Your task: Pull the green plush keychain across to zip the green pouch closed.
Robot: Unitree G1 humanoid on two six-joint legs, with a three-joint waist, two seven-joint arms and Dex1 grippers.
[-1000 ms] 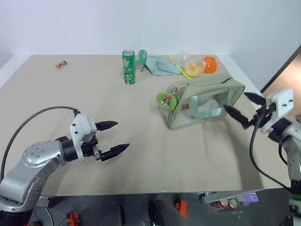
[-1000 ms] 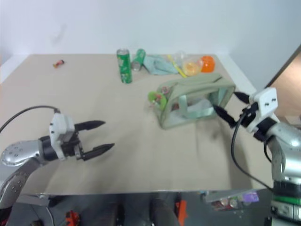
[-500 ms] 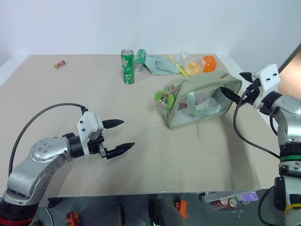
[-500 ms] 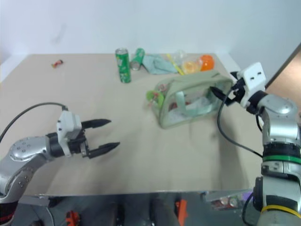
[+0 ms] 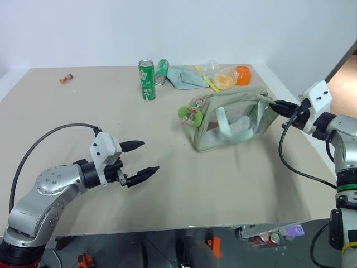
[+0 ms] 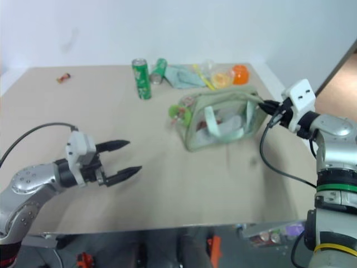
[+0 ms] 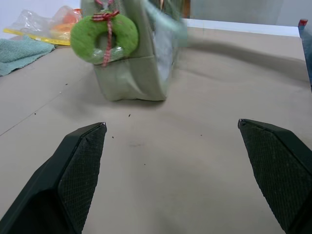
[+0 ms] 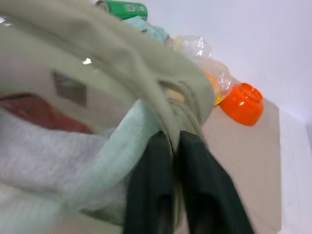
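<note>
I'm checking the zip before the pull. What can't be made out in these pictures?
- Zipper state: the pouch top is seen edge-on in the eye views, teeth too small to tell.
- Pouch contents: blurred behind the clear panel in the right wrist view.
- Keychain metal ring: cut off by the left wrist view's edge.
- Right end effector fingertips: hidden in pouch fabric.

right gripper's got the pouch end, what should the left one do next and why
Probably bring the open left gripper forward to the green plush keychain hanging at the near end of the green pouch; the right gripper is shut on the pouch's far end, bracing it.
</note>
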